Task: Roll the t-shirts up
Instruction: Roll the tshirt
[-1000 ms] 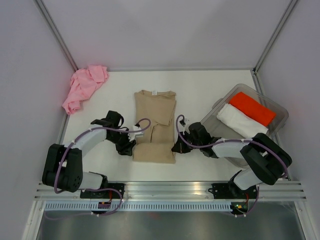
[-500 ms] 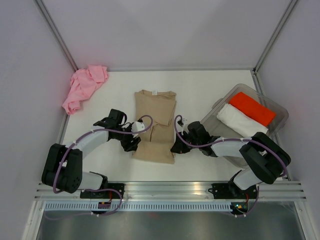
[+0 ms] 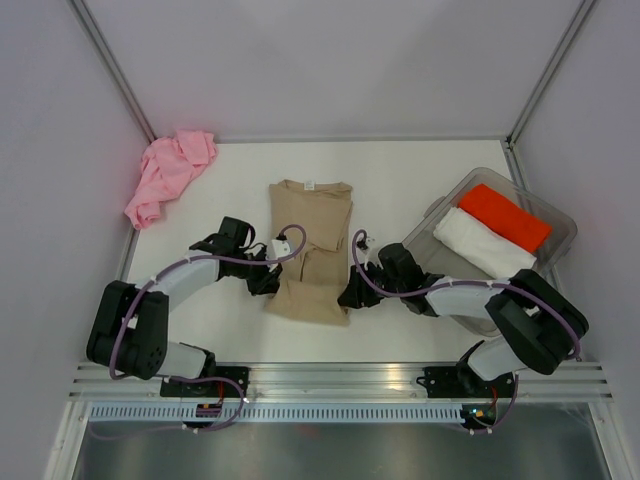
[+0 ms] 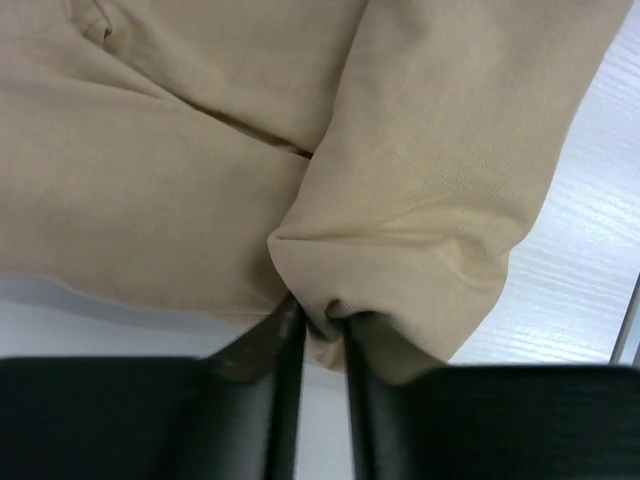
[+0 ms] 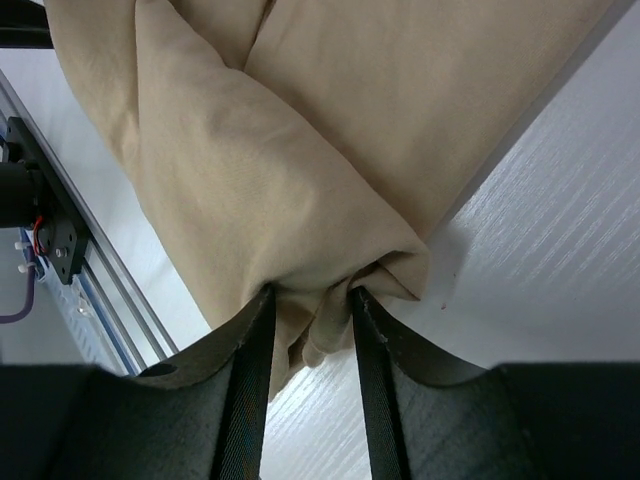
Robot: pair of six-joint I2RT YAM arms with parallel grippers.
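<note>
The tan t-shirt (image 3: pixel 310 235) lies folded into a long strip at mid-table, its near end rolled up a little. On the left side of that near end my left gripper (image 3: pixel 272 283) is shut on a bunched fold of the tan cloth (image 4: pixel 420 200); its fingers (image 4: pixel 285 350) stand close together. At the right side my right gripper (image 3: pixel 348 293) stands open, with the rolled edge of the tan cloth (image 5: pixel 260 180) sitting loosely between its fingers (image 5: pixel 250 360). The pink t-shirt (image 3: pixel 170 172) lies crumpled in the far left corner, away from both grippers.
A clear plastic bin (image 3: pixel 562 215) at the right holds a rolled red cloth (image 3: pixel 510 217) and a rolled white cloth (image 3: pixel 483 243). Grey walls close in the table on three sides. A metal rail (image 3: pixel 340 380) runs along the near edge.
The left gripper has moved inward against the near end of the tan t-shirt. The right gripper has opened from shut; the left has closed on the cloth.
</note>
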